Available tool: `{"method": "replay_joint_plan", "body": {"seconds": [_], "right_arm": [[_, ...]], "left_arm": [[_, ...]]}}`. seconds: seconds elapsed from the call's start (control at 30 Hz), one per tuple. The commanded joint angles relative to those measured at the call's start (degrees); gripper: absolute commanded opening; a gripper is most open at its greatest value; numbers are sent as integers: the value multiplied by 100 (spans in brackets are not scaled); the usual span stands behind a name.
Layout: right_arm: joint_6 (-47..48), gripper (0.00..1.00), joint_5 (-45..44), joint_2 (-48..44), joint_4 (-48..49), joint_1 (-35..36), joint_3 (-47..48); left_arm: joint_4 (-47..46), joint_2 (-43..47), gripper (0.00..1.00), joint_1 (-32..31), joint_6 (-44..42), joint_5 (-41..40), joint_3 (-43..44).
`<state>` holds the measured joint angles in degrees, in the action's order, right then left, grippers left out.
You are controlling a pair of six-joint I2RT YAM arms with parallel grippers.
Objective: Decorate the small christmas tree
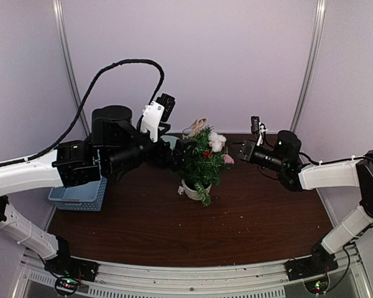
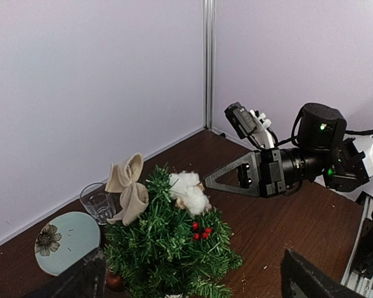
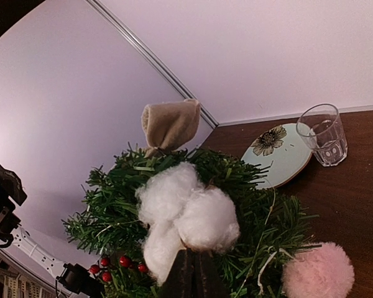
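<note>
The small christmas tree point(image 1: 205, 164) stands in its off-white pot point(image 1: 189, 191) mid-table. It carries a beige bow point(image 2: 127, 186), a white cotton tuft point(image 3: 186, 211), red berries point(image 2: 201, 231) and a pink pompom point(image 3: 317, 273). My right gripper point(image 3: 193, 273) is shut, its tips touching the underside of the cotton; whether it pinches anything is hidden. In the top view the right gripper point(image 1: 237, 149) reaches in from the tree's right. My left gripper point(image 2: 193, 287) is open at the tree's left side, with its fingers point(image 2: 81, 282) wide on either side of the tree point(image 2: 168, 248).
A pale blue flower plate point(image 2: 65, 242) and a clear glass cup point(image 2: 99, 202) sit behind the tree near the back wall. A blue basket point(image 1: 81, 195) stands at the table's left edge, under the left arm. A red bauble point(image 2: 114, 280) hangs low on the tree.
</note>
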<state>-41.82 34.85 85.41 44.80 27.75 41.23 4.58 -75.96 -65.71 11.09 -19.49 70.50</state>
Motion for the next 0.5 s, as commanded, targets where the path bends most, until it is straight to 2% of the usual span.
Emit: {"method": "replay_joint_plan", "body": {"seconds": [0.0, 0.47], "right_arm": [[210, 0, 101, -64, -28, -31, -53], [600, 30, 26, -261, -822, -24, 44]], "left_arm": [[-124, -42, 98, 33, -124, -106, 36], [-1, -118, 98, 32, -195, -166, 182]]}}
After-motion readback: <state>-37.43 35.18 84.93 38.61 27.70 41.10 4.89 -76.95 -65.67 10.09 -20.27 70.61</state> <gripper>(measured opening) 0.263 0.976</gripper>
